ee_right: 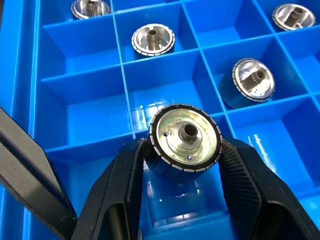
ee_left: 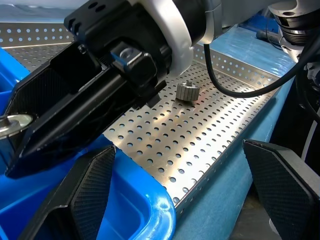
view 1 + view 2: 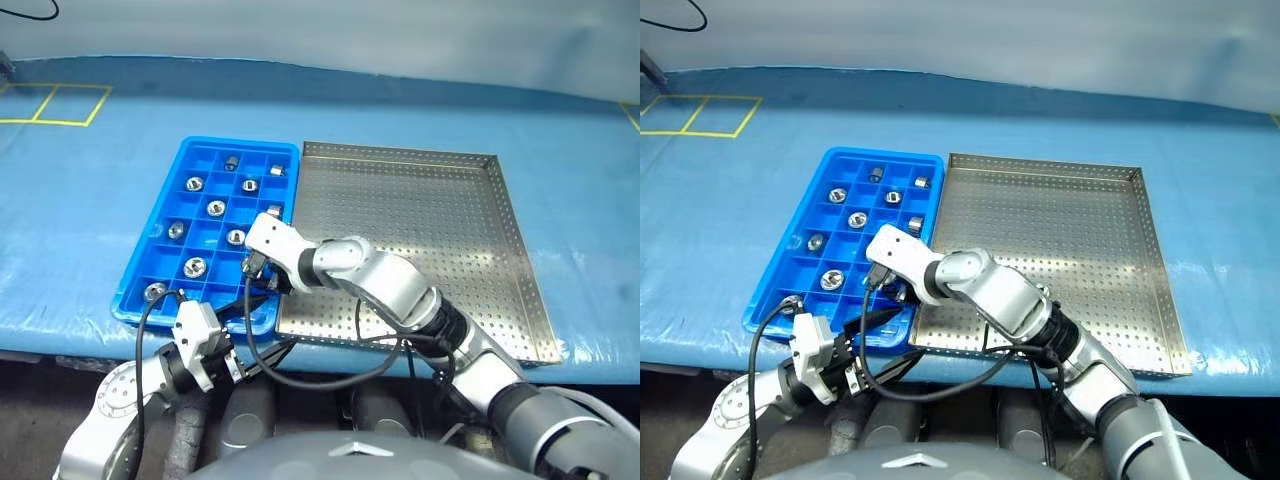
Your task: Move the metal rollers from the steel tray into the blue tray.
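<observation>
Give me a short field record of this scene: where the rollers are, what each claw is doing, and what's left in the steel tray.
Right claw: shut on a metal roller, held over a compartment of the blue tray.
Left claw: open, holding nothing, at the near edge where the two trays meet.
Blue tray: several compartments already hold one roller each.
Steel tray: one roller lies on its perforated floor near the right arm, seen in the left wrist view.
Task state: transfer nearly done; held roller not yet released.
</observation>
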{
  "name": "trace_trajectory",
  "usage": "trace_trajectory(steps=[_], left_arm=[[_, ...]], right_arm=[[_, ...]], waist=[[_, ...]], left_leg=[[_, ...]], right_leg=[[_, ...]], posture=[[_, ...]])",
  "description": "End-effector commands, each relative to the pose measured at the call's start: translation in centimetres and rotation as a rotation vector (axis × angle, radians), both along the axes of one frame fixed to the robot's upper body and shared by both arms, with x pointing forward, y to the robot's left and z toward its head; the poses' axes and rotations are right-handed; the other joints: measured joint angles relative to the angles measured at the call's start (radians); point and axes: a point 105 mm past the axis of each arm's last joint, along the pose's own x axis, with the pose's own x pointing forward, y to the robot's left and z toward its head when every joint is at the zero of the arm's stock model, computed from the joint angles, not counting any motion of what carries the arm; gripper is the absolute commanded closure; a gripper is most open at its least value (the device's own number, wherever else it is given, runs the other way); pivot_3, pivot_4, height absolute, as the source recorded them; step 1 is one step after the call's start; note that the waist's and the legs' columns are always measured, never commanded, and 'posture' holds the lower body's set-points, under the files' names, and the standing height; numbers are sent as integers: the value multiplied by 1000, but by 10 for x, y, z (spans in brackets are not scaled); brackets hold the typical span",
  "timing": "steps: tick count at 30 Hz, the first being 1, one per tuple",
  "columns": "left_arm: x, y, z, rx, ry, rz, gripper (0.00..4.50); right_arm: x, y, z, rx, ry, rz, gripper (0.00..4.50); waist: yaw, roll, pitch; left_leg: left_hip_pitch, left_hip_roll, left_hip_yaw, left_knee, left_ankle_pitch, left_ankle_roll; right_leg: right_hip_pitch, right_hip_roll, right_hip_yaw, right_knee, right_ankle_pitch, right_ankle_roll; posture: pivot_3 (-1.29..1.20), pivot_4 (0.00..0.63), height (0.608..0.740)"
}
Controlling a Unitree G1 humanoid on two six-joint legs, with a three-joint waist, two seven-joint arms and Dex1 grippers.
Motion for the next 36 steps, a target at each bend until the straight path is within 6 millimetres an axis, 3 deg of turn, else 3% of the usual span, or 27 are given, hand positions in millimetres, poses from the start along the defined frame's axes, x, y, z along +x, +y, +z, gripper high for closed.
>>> trace_trajectory(steps=[1,7,14,17,21,25,29,31,36], left_arm=[[-2,-3,9,-10,-40,-24,0],[-2,-3,9,-10,-43,-22,0],[-4,-4,9,-12,-42,-26,0],[-4,-4,9,-11,-42,-34,0],[-6,-4,10,-11,-44,-46,0],[-8,-5,9,-4,-39,-63,0],[-9,-4,9,5,-38,-81,0],[-9,-3,9,12,-38,-91,0],[-8,-2,7,45,-38,-103,0]], right_arm=[[3,-2,-9,-63,0,15,2639],[9,-6,-7,-115,-18,41,2639],[19,-11,13,-52,-46,2,359],[28,-22,32,50,-53,-92,359],[45,-62,49,172,-84,-347,359],[54,-131,48,223,-124,-694,359],[36,-181,31,215,-57,-907,359],[21,-189,21,218,8,-946,359],[-4,-179,7,265,136,-934,359]], waist=[[0,0,0],[0,0,0],[9,0,0],[10,0,0],[9,0,0],[5,0,0],[-7,0,0],[-14,0,0],[-51,0,0]], left_leg=[[0,0,0,0,0,0],[1,1,0,2,0,0],[-1,0,0,3,0,0],[-2,0,0,3,0,0],[-4,-1,0,4,0,0],[-4,-1,0,4,0,-1],[-4,0,1,3,-1,-1],[-3,0,1,2,-1,-1],[-2,1,2,1,-1,-1]], right_leg=[[0,0,0,0,0,0],[0,0,0,1,0,0],[0,-1,0,0,0,0],[0,-1,0,0,0,0],[-1,-1,0,0,1,1],[-1,-1,0,-1,1,1],[-2,-1,1,-1,1,1],[-2,-1,1,-1,0,1],[-2,1,2,0,0,0]], posture=[[217,150,740],[222,150,740],[205,150,740],[193,150,740],[173,150,740],[148,150,740],[109,150,740],[97,150,740],[63,150,740]])
